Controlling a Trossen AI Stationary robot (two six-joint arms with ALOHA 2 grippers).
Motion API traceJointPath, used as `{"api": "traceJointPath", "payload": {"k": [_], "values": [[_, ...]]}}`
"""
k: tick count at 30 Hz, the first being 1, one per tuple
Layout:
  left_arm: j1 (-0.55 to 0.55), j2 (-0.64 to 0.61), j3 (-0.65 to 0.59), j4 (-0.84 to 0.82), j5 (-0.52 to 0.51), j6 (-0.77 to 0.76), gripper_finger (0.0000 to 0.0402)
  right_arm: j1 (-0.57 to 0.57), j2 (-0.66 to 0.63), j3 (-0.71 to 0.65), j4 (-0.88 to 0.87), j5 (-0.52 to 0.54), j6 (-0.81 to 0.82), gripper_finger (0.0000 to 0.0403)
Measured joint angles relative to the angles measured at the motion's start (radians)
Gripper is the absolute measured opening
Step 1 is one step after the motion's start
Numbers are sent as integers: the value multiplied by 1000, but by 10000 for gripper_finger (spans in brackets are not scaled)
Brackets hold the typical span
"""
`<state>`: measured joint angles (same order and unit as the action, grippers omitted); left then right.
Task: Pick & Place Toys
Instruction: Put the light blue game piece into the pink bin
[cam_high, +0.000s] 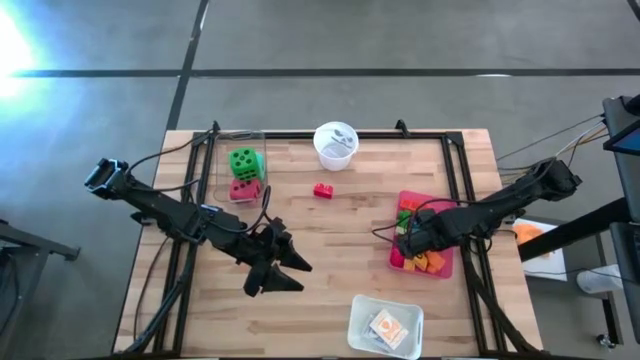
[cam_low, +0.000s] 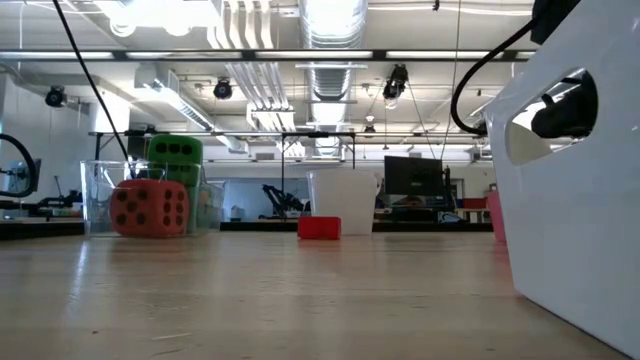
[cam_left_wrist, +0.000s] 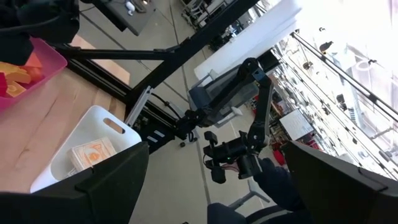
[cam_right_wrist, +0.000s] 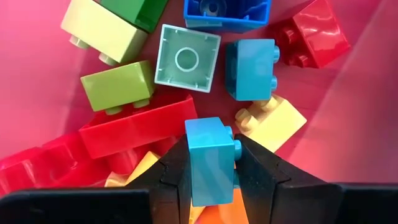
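A blue brick (cam_right_wrist: 210, 158) sits clenched in the right gripper's (cam_right_wrist: 210, 163) jaws, just above the heap of bricks (cam_right_wrist: 168, 74) in the pink tray (cam_high: 441, 200) at the table's (cam_high: 340, 250) right side. Doing this step well likely means a gentle release into the tray, so neighbouring bricks stay put. The left gripper (cam_high: 278, 268) waits mid-table, jaws released. Two dice (cam_high: 245, 172) and a red brick (cam_high: 323, 190) lie well apart.
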<state>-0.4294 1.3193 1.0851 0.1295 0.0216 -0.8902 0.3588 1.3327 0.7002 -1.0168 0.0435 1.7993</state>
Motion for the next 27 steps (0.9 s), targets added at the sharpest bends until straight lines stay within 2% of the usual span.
{"api": "traceJointPath", "payload": {"k": [7,13,27], "values": [[0,0,0,0,0,0,379,1,4,-5,-8,-45,10,90],[0,0,0,0,-3,0,379,1,11,-7,-38,-38,46,90],[1,0,0,0,-7,0,379,1,31,-33,60,-30,31,90]]}}
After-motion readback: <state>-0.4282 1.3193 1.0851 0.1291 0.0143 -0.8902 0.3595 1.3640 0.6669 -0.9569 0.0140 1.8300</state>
